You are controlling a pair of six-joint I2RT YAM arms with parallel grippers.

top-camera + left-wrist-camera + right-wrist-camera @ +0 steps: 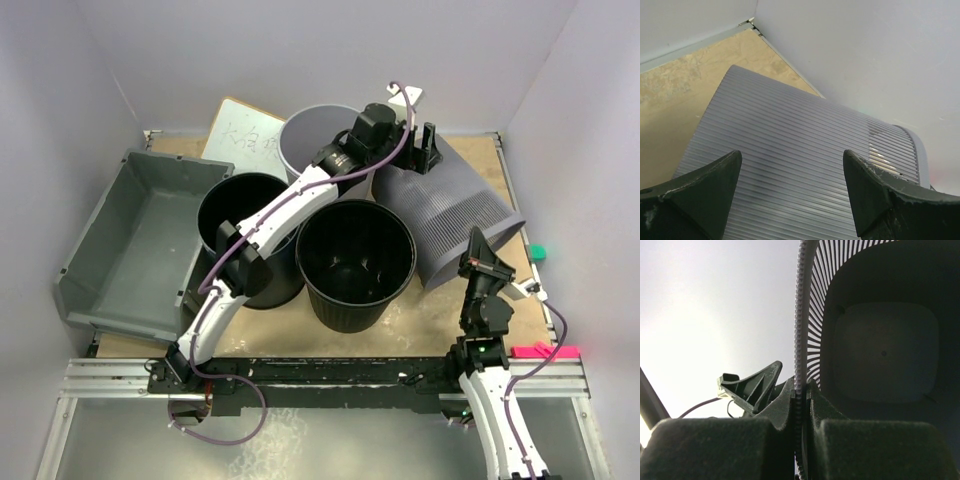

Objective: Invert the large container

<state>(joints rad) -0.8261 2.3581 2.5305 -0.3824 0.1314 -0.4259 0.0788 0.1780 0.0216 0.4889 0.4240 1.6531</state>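
A wide shallow grey tub sits mouth up at the table's left edge, and neither gripper touches it. My left gripper hangs open over the far end of the large container, a dark-grey ribbed bin, which lies on its side at the back right. Nothing is between the left fingers. My right gripper is shut on the thin rim of that ribbed bin at its open near end, and its wrist view looks into the bin's dark inside.
Two round black buckets stand mid-table beside the tub, and my left arm reaches over them. A round grey bucket and a white board are at the back. Walls close in on three sides.
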